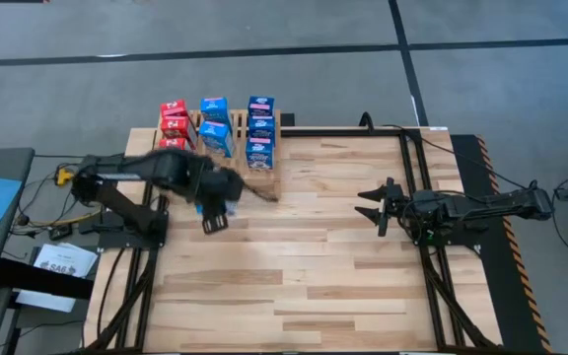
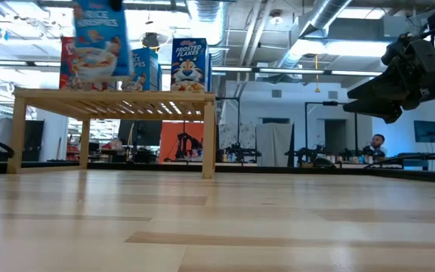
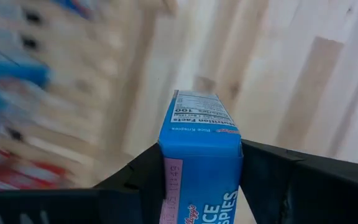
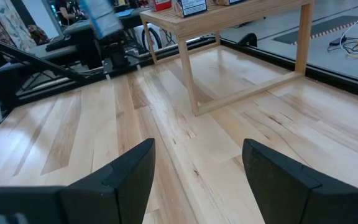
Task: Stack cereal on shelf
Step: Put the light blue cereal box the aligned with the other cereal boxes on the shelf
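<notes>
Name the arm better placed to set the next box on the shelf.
Left. Its end effector already grips a blue box beside the shelf; the right end effector hangs open and empty, far off.

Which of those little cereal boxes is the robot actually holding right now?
The blue Rice Krispies box, clamped in the left gripper in the air beside the shelf. All the other boxes stand on the shelf's slats, untouched.
</notes>
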Robot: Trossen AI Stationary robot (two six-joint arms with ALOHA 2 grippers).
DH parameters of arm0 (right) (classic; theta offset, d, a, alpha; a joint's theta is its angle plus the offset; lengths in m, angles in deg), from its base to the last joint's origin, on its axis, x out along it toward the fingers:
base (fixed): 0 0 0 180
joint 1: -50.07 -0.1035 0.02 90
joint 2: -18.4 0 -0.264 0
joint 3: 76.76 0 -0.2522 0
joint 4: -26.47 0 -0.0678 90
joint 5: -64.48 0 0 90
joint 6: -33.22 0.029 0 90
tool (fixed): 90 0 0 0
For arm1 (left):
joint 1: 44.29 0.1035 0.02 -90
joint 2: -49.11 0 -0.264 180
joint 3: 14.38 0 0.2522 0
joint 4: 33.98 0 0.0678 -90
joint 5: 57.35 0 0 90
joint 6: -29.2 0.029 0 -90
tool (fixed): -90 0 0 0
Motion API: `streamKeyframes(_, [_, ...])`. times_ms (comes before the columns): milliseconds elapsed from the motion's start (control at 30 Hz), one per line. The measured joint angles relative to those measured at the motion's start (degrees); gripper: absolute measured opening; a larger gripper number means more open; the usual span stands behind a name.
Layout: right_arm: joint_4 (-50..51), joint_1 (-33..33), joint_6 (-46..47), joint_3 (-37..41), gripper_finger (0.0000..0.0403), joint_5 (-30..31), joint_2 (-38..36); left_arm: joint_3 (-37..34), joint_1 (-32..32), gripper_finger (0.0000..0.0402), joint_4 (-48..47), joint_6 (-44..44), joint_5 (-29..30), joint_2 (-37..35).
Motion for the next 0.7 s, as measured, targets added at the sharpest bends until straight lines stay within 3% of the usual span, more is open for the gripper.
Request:
streamKeyframes(100, [0.0, 0.0, 0.0, 0.0, 0.0266, 0.0, 0.0, 2.5, 5.1, 0.0158, 0.0, 9.1, 2.1, 0.0])
streamKeyframes(367, [0.0, 0.0, 0.0, 0.0, 0.0266, 0.0, 0.0, 5.3, 16.7, 0.0158, 0.0, 22.7, 2.7, 0.0])
streamKeyframes(700, [0.0, 0.0, 0.0, 0.0, 0.0266, 0.0, 0.0, 5.4, 24.9, 0.0158, 1.0, 34.1, -0.5, 0.7])
